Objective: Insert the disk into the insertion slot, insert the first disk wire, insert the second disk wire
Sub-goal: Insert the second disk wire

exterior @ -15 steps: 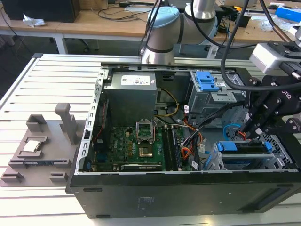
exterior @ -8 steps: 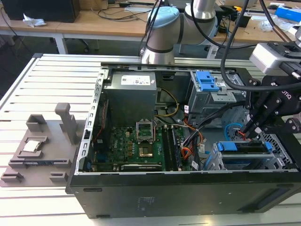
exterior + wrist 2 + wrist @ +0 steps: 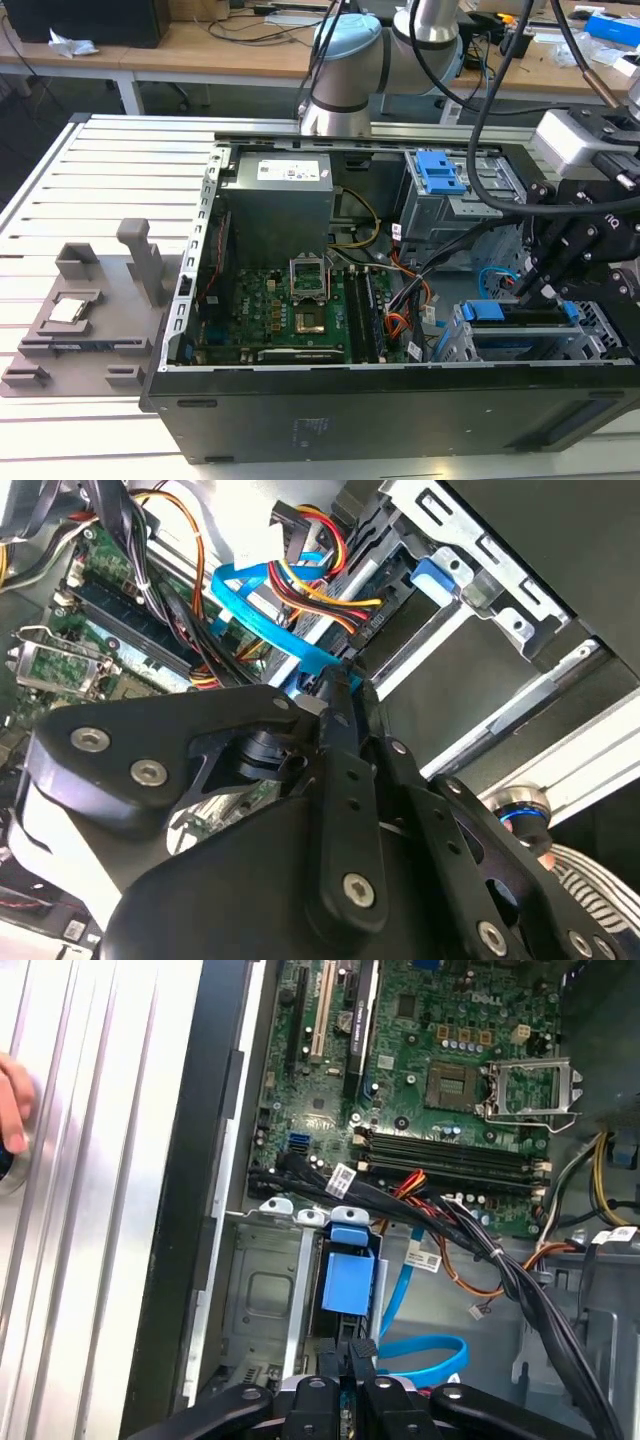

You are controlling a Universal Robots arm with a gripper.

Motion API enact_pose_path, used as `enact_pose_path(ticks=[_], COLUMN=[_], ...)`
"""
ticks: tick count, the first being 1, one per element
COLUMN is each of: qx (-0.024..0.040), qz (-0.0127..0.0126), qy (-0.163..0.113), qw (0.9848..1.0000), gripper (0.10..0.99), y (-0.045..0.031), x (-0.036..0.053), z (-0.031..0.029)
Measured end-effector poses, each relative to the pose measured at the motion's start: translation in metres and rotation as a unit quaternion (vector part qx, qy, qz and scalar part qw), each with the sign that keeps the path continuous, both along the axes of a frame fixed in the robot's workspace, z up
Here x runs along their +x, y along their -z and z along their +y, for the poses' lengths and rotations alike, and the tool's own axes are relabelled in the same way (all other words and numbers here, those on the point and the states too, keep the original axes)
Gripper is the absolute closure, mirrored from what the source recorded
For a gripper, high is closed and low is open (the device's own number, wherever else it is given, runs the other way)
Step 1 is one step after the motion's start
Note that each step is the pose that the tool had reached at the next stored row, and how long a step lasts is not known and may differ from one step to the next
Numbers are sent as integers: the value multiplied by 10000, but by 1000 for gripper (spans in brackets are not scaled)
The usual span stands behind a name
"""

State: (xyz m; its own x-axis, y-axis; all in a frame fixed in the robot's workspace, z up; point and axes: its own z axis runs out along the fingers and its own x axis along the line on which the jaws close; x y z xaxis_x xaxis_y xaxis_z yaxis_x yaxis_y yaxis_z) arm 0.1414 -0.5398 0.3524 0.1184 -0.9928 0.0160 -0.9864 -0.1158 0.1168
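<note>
Blue-framed disk (image 3: 520, 322) sits seated in the insertion slot (image 3: 600, 345) at the case's corner. I read the gripper (image 3: 340, 680) as pinched shut on the first disk wire (image 3: 255, 615) by its plug. Step: first wire insertion. Next needs square alignment with the disk's socket.

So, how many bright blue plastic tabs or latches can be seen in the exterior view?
3. One blue latch on the grey cage at the back, one blue tab at the disk's end nearer the motherboard, one small blue tab under the gripper. Others may be hidden.
</note>
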Motion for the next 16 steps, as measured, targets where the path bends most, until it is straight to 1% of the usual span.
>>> enact_pose_path(ticks=[1, 2, 3, 9, 16], qx=[6, 43, 55, 62, 62], qz=[0, 0, 0, 0, 0], qy=[0, -1, -1, -2, -1], qw=[10000, 10000, 10000, 10000, 10000], gripper=[925, 925, 925, 925, 925], y=[4, 16, 33, 88, 94], x=[0, 1, 1, -4, -10], z=[0, 3, 8, 15, 16])
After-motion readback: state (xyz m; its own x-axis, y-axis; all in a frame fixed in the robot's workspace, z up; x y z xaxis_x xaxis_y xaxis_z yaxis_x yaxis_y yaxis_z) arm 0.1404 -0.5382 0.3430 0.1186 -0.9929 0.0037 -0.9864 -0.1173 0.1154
